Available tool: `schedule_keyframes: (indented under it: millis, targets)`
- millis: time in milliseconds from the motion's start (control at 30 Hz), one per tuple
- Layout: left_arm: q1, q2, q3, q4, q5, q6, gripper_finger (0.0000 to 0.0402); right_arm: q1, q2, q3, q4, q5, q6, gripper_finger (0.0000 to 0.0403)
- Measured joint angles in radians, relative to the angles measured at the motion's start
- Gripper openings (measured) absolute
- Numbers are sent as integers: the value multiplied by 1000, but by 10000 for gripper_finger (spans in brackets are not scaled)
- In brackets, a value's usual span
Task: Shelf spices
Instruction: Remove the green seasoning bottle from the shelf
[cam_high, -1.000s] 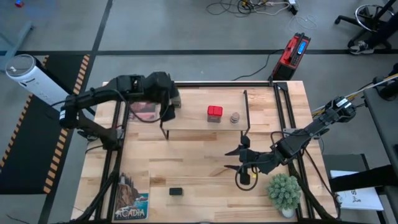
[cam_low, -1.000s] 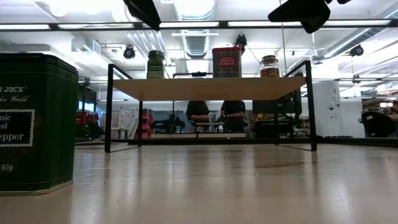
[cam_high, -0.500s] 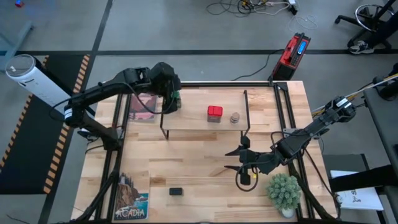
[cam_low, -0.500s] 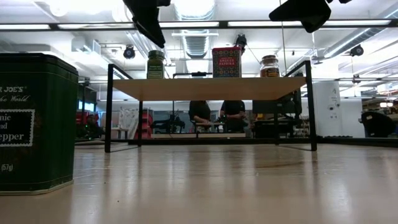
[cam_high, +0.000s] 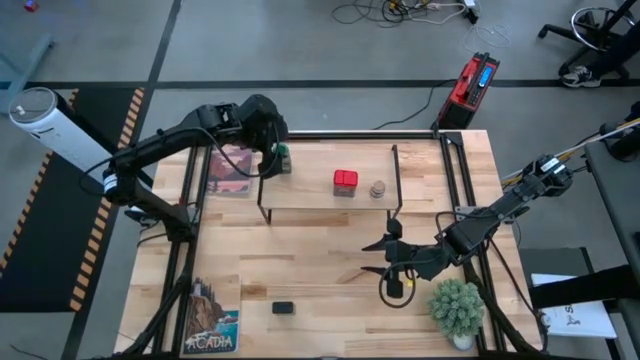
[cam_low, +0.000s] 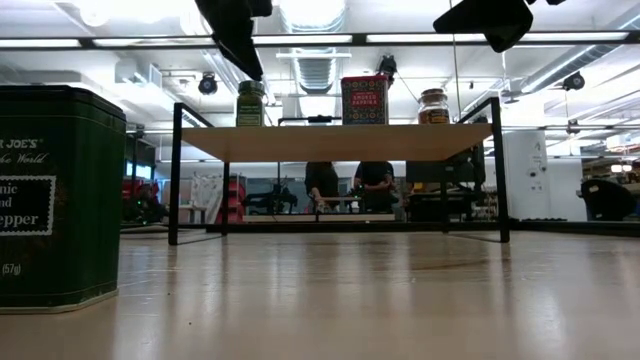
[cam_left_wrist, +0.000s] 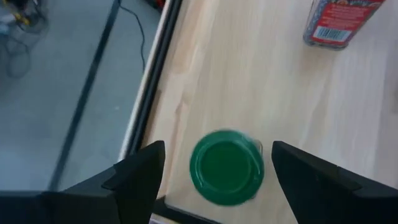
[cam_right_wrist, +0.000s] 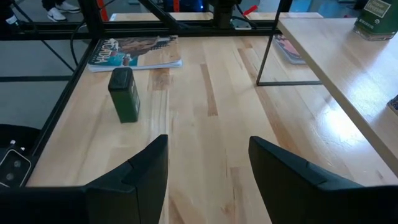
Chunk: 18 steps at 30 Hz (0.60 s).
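Note:
The green-lidded jar (cam_high: 284, 157) (cam_low: 250, 103) stands on the left end of the shelf (cam_high: 310, 192). The red boxy tin (cam_high: 345, 181) and the tiny round jar (cam_high: 377, 188) stand farther right on that board. My left gripper (cam_high: 268, 140) hangs open above the green lid (cam_left_wrist: 227, 167), a finger on either side without touching. The dark olive tin (cam_high: 283, 308) (cam_right_wrist: 124, 94) stands on the tabletop near its near edge. My right gripper (cam_high: 385, 258) (cam_right_wrist: 208, 149) hovers open over the table's right half.
A pink book (cam_high: 232, 170) lies by the shelf's left end, and another book (cam_high: 212, 320) lies at the near left corner. A potted plant (cam_high: 458, 308) stands at the near right. Black shelf legs (cam_high: 396, 185) rise beside the right arm. Bare wood lies between tin and shelf.
My left gripper has shifted a little over the shelf's left end, sinking slightly. The green-lidded jar, covered by it a second ago, now shows standing on the shelf. My right arm has kept still.

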Motion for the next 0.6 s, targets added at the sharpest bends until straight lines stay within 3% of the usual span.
schedule_keyframes:
  millis: [600]
  targets:
    - [8, 85, -1, -60, 38, -30, 282, 10, 0, 0, 2, -21, 10, 199]
